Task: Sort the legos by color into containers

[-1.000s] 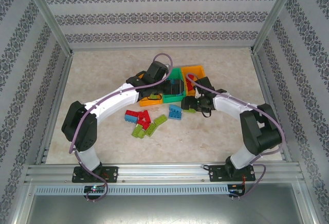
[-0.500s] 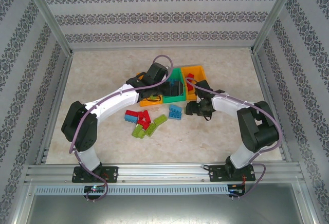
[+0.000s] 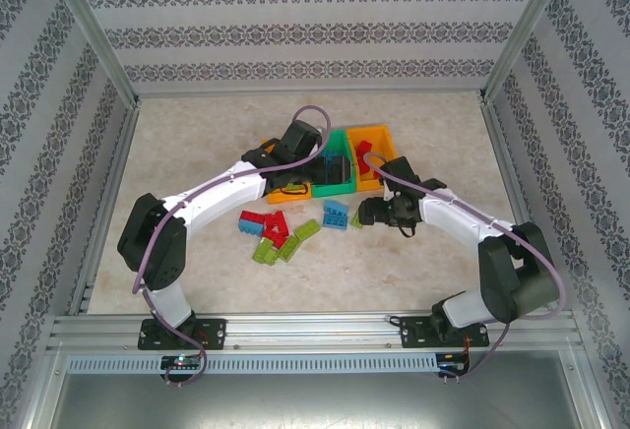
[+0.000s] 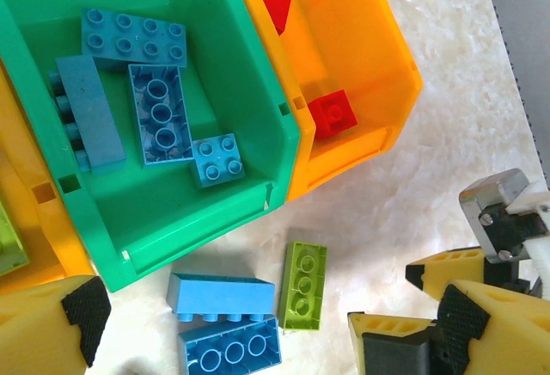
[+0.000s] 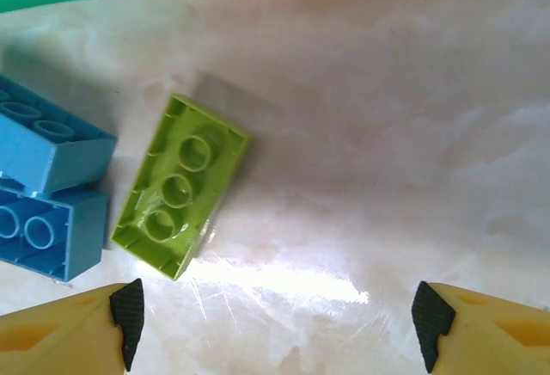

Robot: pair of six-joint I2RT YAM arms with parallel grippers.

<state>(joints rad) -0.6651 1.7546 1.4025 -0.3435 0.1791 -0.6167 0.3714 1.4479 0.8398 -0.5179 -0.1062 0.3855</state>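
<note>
Top view looks down from behind; 2 close wrist views share, probably, 1 lime brick (image 5: pixel 180 186).

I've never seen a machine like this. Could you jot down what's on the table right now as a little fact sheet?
Green bin: blue bricks only
Right orange bin: two red bricks
Just outside the bins: one lime brick, bottom up, beside two loose blue bricks
Pile: red, blue and lime, unsorted
Left fingers: open, empty, above the green bin
Right fingers: open, empty, over the table by the lime brick
</note>
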